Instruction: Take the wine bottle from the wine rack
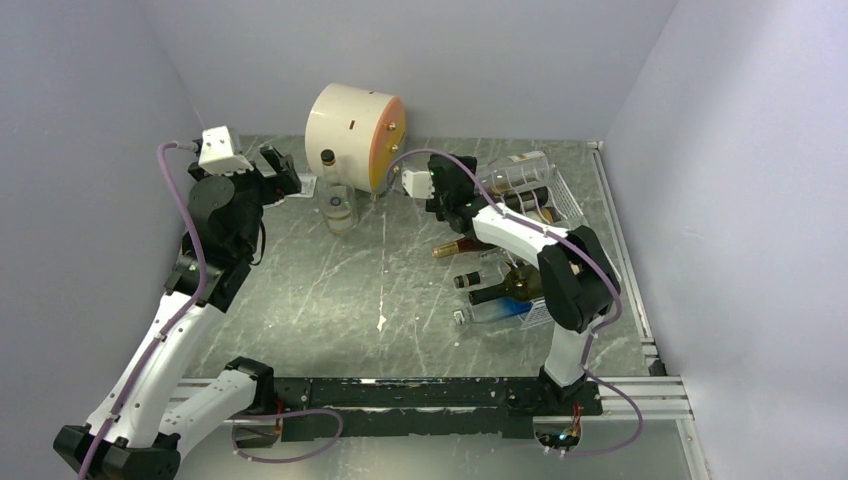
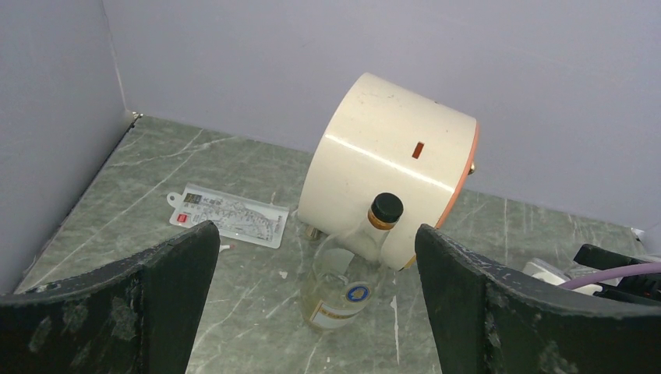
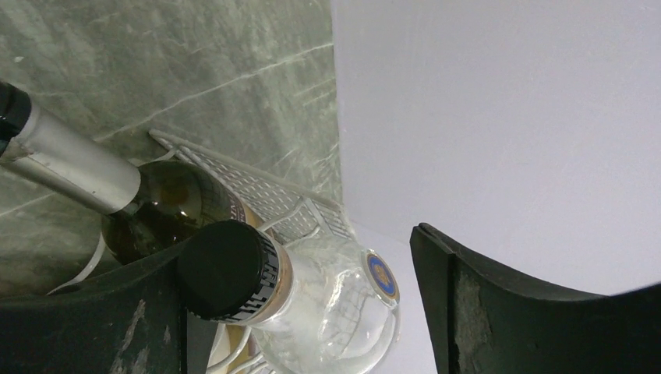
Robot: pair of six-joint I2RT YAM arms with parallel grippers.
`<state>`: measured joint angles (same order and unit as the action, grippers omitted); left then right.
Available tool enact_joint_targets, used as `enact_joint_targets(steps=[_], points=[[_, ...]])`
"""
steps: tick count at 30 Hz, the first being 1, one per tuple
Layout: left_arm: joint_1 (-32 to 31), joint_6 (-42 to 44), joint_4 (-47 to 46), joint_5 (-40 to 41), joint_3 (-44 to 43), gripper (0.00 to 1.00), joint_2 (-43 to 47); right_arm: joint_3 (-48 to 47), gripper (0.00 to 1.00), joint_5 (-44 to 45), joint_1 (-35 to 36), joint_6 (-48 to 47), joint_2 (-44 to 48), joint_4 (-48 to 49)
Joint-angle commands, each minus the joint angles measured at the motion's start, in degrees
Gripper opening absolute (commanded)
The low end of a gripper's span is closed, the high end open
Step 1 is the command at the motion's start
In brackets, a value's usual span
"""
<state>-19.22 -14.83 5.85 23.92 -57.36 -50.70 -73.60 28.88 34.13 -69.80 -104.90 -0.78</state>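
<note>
The white wire wine rack (image 1: 560,195) stands at the right with several bottles lying in it. A clear bottle (image 1: 515,170) with a black cap (image 3: 227,269) lies in its far cradle. My right gripper (image 1: 462,195) is open at that bottle's neck end. In the right wrist view the right gripper (image 3: 304,257) straddles the cap, which sits close against the left finger (image 3: 86,319), with a wide gap to the other finger. My left gripper (image 1: 285,170) is open and empty. In the left wrist view the left gripper (image 2: 316,234) faces a standing clear bottle (image 2: 347,273).
A cream drum with an orange face (image 1: 355,125) stands at the back, just behind the standing clear bottle (image 1: 338,195). A dark bottle with a silver foil neck (image 3: 167,210) lies beside the clear one. A flat plastic packet (image 2: 226,214) lies on the table. Walls close in on three sides.
</note>
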Motion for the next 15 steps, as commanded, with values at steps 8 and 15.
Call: enact_joint_targets(steps=[8,15], points=[[0.27,-0.74,-0.4,-0.35,-1.87,0.99,0.38,1.48,0.76,3.28,-0.43,-3.85,-2.32,8.54],[0.26,-0.84,0.08,-0.8,-2.29,0.99,0.0,3.37,0.66,3.55,0.77,-3.67,-0.58,9.81]])
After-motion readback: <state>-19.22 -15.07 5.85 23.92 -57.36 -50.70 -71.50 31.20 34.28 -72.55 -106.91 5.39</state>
